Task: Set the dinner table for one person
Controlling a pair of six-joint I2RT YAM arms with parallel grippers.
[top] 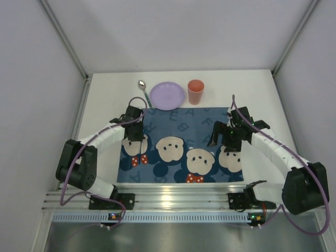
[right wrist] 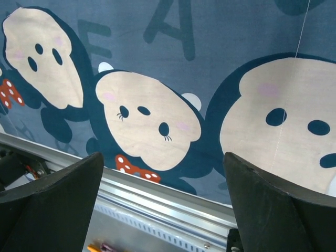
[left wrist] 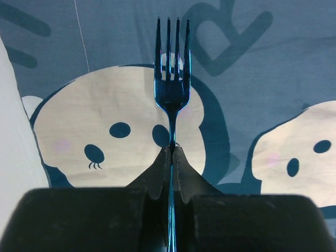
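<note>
My left gripper (left wrist: 172,152) is shut on the handle of a shiny blue fork (left wrist: 171,79) and holds it above the dark-blue cartoon mat (left wrist: 262,79), tines pointing away. In the top view this gripper (top: 135,135) hangs over the mat's left part. My right gripper (right wrist: 163,157) is open and empty, its fingers (right wrist: 58,205) wide apart; it sits above the mat's right part (top: 226,139). The white dinner table (top: 105,94) carries the mat (top: 181,131). A lilac plate (top: 167,95), an orange cup (top: 196,92) and a spoon (top: 142,86) lie behind the mat.
The ribbed aluminium rail (top: 168,202) runs along the table's near edge, with both arm bases on it; it also shows in the right wrist view (right wrist: 173,205). Grey walls and frame posts (top: 65,39) close the table on three sides.
</note>
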